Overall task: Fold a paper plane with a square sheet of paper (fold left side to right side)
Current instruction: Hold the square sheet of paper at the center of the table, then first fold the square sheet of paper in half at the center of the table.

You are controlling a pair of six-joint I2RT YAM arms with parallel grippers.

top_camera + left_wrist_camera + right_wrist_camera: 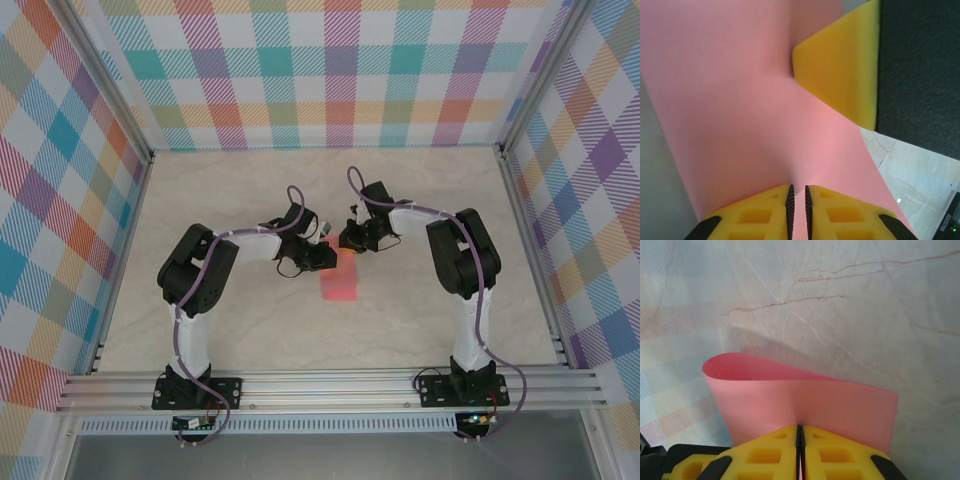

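the square sheet of paper (340, 284), thin matte salmon-pink, sits mid-table between the arms. it is bent over itself in a soft uncreased curve, with its long axis running near to far. the yellow-fingered left gripper (798, 189) and right gripper (800, 428) each pinch its edge over the pale veined table (250, 190).

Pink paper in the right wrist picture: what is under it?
Beneath the thin salmon-pink paper sheet, curled over in the right claw, you can see pale marbled tabletop and the sheet's shadow. The table straight under it is covered.
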